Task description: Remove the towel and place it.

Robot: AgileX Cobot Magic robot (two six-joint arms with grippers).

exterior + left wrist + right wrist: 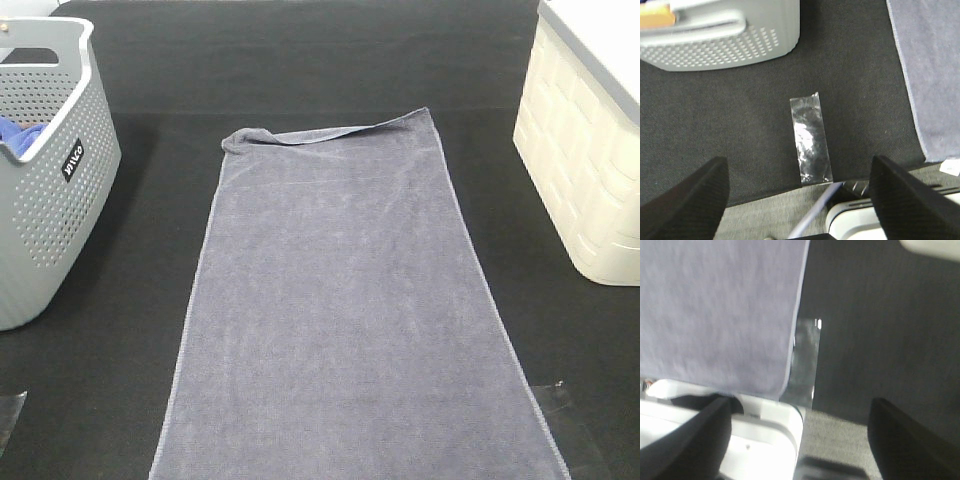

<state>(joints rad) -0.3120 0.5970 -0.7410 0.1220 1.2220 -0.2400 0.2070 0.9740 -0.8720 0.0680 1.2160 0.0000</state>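
The left gripper (799,200) hangs released and empty above the dark surface (740,115), its two black fingers (687,200) spread wide either side of a clear strip of tape (810,140) stuck flat on the cloth. The right gripper (800,440) is likewise spread and holds nothing, poised at the near corner of the towel (715,310), where a second piece of tape (805,355) lies just beside the towel's edge.

Neither gripper shows in the overhead view, which instead takes in most of the towel (340,300): grey-lavender, laid out lengthwise down the middle of the surface (300,70), its far left corner bunched and the far edge folded over. A grey perforated basket (50,200) stands to the left with a blue cloth (18,138) inside. A cream ribbed bin (590,160) with a grey lid stands to the right, well apart from the towel.

The wrist views alone reveal the surface's near edge and white equipment (740,440) below it.
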